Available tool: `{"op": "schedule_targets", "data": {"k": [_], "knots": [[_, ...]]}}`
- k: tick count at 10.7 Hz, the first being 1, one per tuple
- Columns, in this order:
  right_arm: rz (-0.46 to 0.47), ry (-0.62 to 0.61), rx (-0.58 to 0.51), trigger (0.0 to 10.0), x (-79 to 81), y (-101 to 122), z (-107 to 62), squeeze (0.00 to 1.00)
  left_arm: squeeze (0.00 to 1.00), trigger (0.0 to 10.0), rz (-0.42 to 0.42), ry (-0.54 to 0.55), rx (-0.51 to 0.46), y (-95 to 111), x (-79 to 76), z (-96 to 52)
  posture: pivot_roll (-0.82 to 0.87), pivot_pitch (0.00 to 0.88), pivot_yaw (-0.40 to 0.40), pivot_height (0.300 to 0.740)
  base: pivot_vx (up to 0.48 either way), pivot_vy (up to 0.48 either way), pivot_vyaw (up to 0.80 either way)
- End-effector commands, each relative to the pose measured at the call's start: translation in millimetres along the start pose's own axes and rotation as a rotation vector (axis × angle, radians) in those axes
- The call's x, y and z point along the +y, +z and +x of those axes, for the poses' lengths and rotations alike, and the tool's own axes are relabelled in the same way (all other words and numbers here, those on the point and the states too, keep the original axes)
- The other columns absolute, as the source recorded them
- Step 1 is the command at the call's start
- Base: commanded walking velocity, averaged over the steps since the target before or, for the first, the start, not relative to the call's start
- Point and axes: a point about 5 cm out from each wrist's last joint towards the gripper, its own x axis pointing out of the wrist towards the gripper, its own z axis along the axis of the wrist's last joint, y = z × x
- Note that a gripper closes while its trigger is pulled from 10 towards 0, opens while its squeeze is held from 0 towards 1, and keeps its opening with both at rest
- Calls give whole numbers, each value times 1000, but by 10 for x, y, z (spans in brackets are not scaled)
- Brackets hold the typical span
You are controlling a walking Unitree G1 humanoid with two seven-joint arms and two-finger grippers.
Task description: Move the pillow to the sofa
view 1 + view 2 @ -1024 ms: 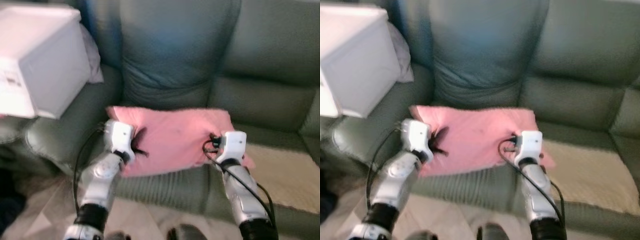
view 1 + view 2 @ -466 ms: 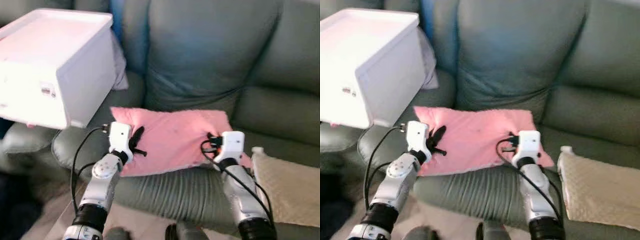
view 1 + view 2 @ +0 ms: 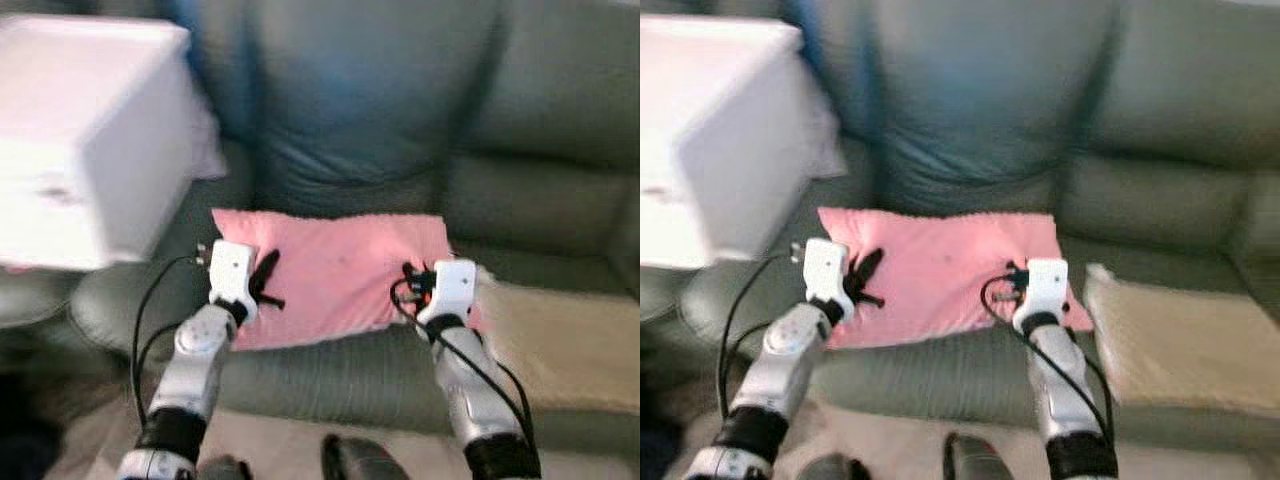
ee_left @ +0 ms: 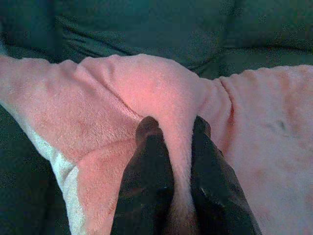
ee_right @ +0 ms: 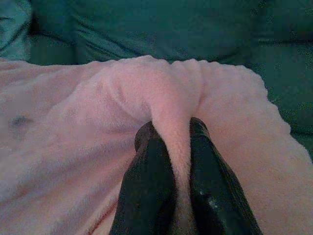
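A green sofa [image 3: 380, 110] fills the scene, the pink pillow [image 3: 335, 275] held up in front of it at centre. Good practice now: lower both sides evenly, then let go. The left gripper [image 4: 173, 191] at 9 o'clock and right gripper [image 5: 178, 186] at 3 o'clock each pinch a fold of fabric, fingers nearly closed.

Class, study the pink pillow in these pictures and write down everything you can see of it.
The pink pillow is roughly rectangular, soft and fleecy, with a paler edge at one corner. It hangs in the air in front of and above the seat of the grey-green sofa. The left gripper pinches a raised fold of its fabric near one end, and the right gripper pinches another fold near the other end. A beige cushion lies on the seat close by, to the robot's right.
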Motion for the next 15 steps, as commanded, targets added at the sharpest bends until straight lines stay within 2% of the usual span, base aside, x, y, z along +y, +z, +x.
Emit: {"op": "schedule_targets", "data": {"k": [1,5,8,12,15], "knots": [[-1,3,-7,10000,14,26,10,0,0,10000,13,-15,-16,50,-13,17,-55,77,-63,740,0,0,-800],[2,5,0,10000,27,3,-5,0,0,10000,8,-21,-11,30,-31,1,-57,87,-63,740,0,0,-800],[4,15,-12,10000,48,26,6,0,0,10000,30,3,5,4,-3,-2,-59,95,-60,731,0,0,0],[4,23,-18,10000,55,37,11,0,0,10000,33,11,2,1,6,-9,-62,109,-62,651,0,0,0],[3,21,-23,10000,56,51,20,0,0,10000,22,-9,-10,23,-17,-3,-64,109,-61,646,0,0,0]]}}
